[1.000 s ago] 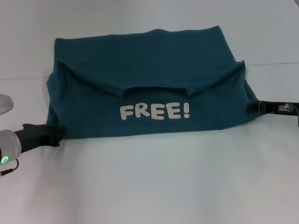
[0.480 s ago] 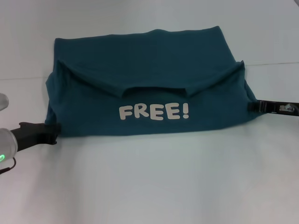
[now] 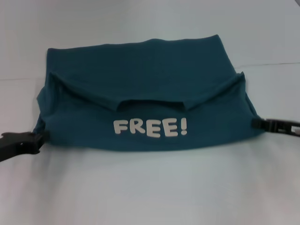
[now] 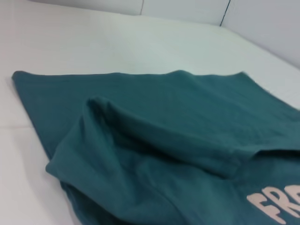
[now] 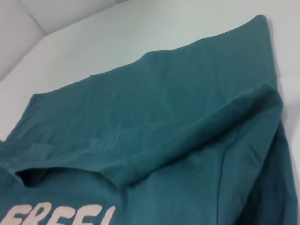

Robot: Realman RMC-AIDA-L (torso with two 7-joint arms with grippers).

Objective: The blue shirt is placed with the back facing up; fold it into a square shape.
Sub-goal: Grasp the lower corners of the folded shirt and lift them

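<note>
The blue shirt [image 3: 140,77] lies on the white table, its near part folded over so the white "FREE!" lettering [image 3: 150,127] faces up. My left gripper [image 3: 41,138] is at the shirt's near left corner, with the cloth drawn out to its tip. My right gripper [image 3: 256,123] is at the near right corner in the same way. Both look shut on the fold's corners. The left wrist view shows the folded left sleeve area [image 4: 154,140]. The right wrist view shows the right fold edge [image 5: 187,136]. Neither wrist view shows its own fingers.
The white table [image 3: 150,187] stretches in front of the shirt and behind it. A thin seam [image 3: 269,64] runs across the surface at the back right. A wall panel edge [image 4: 225,11] shows far off in the left wrist view.
Both grippers moved outward and toward me, the left one further left, the right one lower. The shirt's near corners followed them, and the folded part stretched wider and shifted left.
</note>
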